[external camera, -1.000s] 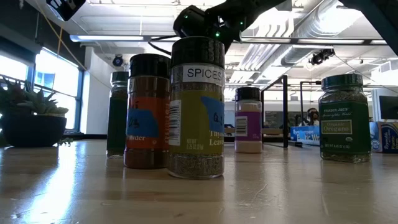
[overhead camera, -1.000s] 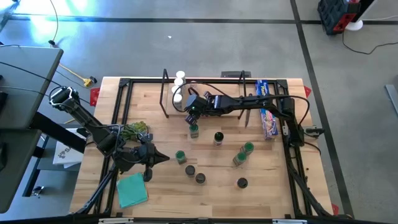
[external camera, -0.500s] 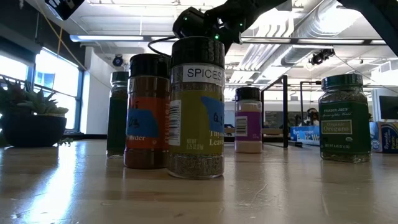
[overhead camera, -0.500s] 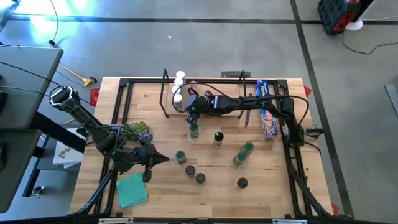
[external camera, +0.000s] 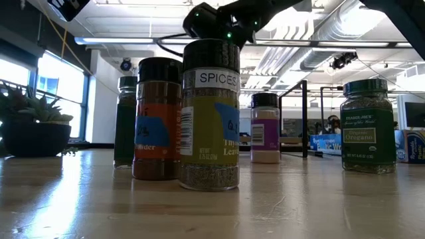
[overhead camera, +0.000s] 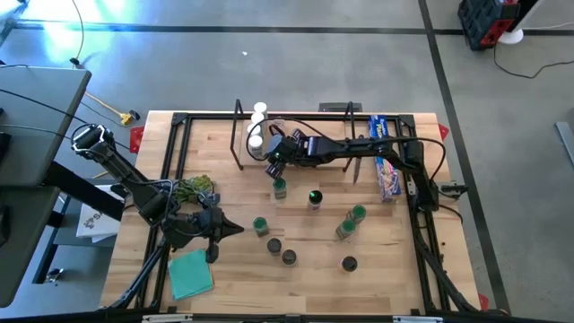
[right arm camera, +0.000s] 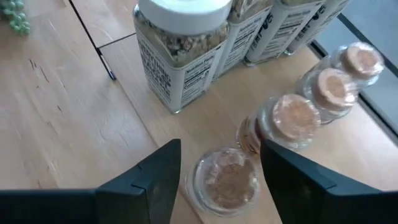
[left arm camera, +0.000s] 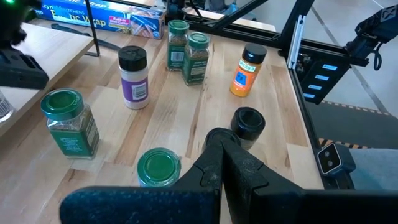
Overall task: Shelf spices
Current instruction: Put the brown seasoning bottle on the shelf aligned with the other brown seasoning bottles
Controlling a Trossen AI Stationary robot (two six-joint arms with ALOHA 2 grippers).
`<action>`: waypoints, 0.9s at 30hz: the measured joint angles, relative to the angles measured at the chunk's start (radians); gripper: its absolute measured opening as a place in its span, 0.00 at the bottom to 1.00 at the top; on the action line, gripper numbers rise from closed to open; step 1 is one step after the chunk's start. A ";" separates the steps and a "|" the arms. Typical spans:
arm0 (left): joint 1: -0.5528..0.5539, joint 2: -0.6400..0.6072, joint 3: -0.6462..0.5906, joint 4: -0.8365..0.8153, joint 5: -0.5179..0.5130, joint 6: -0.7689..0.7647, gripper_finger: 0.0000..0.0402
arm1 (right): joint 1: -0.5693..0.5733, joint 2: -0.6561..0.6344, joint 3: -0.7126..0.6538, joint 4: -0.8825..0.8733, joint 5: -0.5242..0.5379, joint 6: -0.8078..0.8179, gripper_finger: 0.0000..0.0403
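Note:
The shelf (overhead camera: 296, 126) stands at the table's far side with white-lidded jars (overhead camera: 258, 113) at its left end. My right gripper (overhead camera: 272, 157) hovers over it, open. In the right wrist view its fingers (right arm camera: 158, 177) stand on either side of a clear tan-topped jar (right arm camera: 227, 182), which stands on the shelf board beside a row of cork-lidded jars (right arm camera: 328, 88) and a white-lidded jar (right arm camera: 180, 43). Several loose spice jars (overhead camera: 314, 197) stand upright mid-table. My left gripper (overhead camera: 235, 230) waits shut, left of them, touching nothing.
A blue wrap box (overhead camera: 386, 157) lies near the table's right edge by the shelf end. A teal cloth (overhead camera: 190, 274) sits at the near left corner, and a small green plant (overhead camera: 193, 188) is beside the left arm. Green-lidded jars (left arm camera: 65, 121) and a black lid (left arm camera: 249, 121) stand close ahead of my left gripper.
My right gripper has crept slightly up and toward the shelf's left end, staying open. The jars and the left arm have kept still.

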 joint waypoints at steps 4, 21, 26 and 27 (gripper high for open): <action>0.000 0.000 0.000 0.000 0.000 -0.001 0.00 | 0.011 0.000 0.082 -0.141 0.009 -0.030 0.53; -0.029 0.000 0.000 0.000 -0.023 -0.001 0.00 | -0.001 0.002 0.032 -0.343 -0.032 0.057 0.23; -0.028 0.000 0.000 -0.003 -0.027 -0.001 0.00 | -0.003 0.002 -0.014 -0.221 -0.049 0.061 0.20; -0.028 0.000 0.000 -0.002 -0.027 0.000 0.00 | -0.004 0.002 -0.017 -0.205 -0.053 0.066 0.20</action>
